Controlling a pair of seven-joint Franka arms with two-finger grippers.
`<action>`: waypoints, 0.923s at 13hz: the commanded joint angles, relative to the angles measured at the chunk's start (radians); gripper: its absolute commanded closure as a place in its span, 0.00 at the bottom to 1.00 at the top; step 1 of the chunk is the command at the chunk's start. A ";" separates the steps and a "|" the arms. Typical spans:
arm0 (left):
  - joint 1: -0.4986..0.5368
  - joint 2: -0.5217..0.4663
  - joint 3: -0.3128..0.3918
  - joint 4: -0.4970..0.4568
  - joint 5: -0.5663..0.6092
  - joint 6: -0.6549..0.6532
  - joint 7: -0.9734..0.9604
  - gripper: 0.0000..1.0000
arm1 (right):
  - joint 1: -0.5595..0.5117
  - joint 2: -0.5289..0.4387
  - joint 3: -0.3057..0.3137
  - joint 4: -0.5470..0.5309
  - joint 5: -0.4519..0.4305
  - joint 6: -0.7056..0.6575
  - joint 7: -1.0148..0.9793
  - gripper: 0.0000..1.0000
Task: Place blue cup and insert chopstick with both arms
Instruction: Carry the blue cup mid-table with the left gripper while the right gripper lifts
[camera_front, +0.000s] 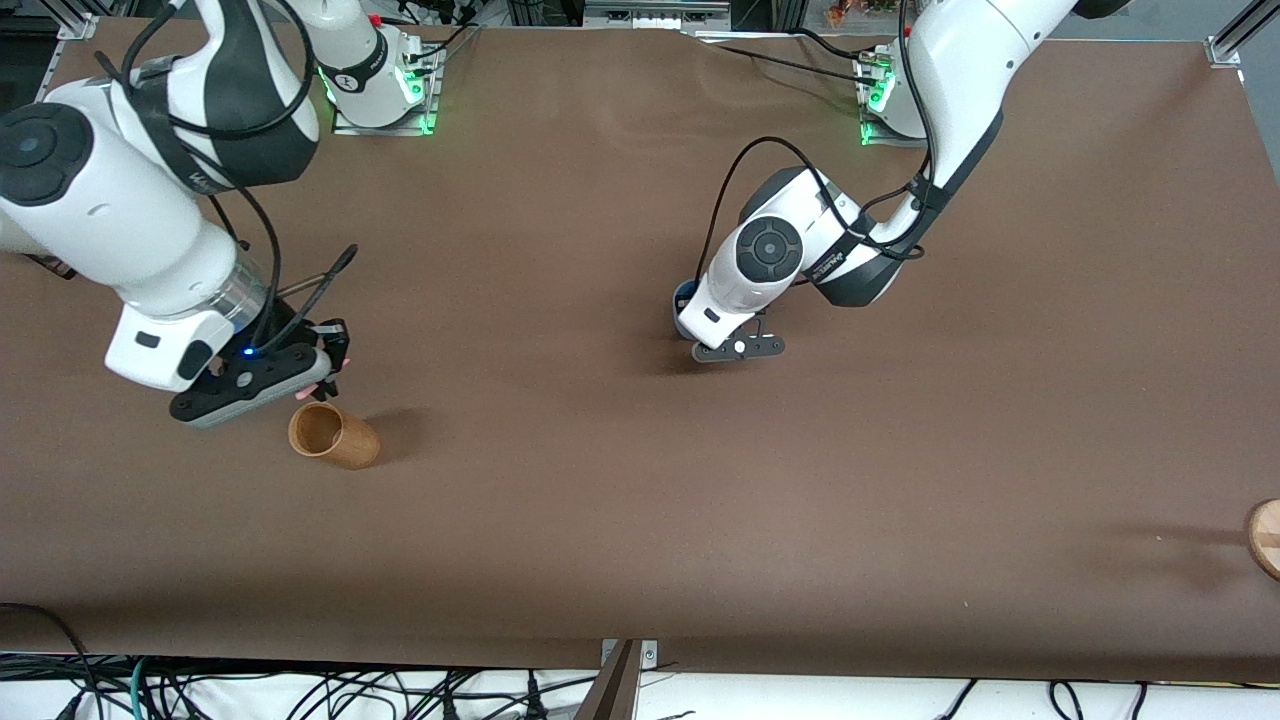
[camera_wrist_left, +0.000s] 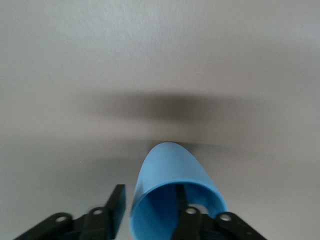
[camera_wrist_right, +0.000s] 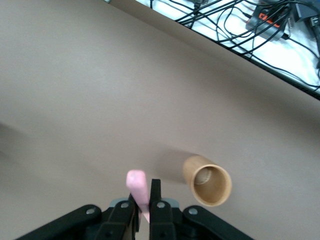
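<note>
My left gripper (camera_front: 700, 325) is over the middle of the table, opening around the wall of the blue cup (camera_wrist_left: 170, 187), with one finger inside the cup and one outside. In the front view only a sliver of the cup's rim (camera_front: 684, 297) shows under the wrist. My right gripper (camera_front: 322, 383) is at the right arm's end of the table, shut on the pink chopstick (camera_wrist_right: 137, 190), which sticks out past the fingertips. It hangs well above the table beside the brown wooden cup (camera_front: 333, 435).
The brown cup (camera_wrist_right: 207, 180) stands mouth up, a little nearer the front camera than my right gripper. A round wooden object (camera_front: 1265, 537) shows at the view's edge at the left arm's end. Cables hang past the table's front edge (camera_front: 620, 665).
</note>
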 joint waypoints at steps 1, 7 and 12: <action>0.016 -0.135 -0.001 0.020 0.006 -0.165 0.045 0.00 | 0.064 0.049 -0.005 0.063 0.000 -0.043 0.127 1.00; 0.220 -0.173 -0.003 0.294 0.006 -0.572 0.410 0.00 | 0.280 0.118 -0.010 0.132 -0.008 -0.038 0.570 1.00; 0.303 -0.335 0.142 0.318 -0.035 -0.623 0.803 0.00 | 0.536 0.246 -0.131 0.255 -0.011 0.040 0.866 1.00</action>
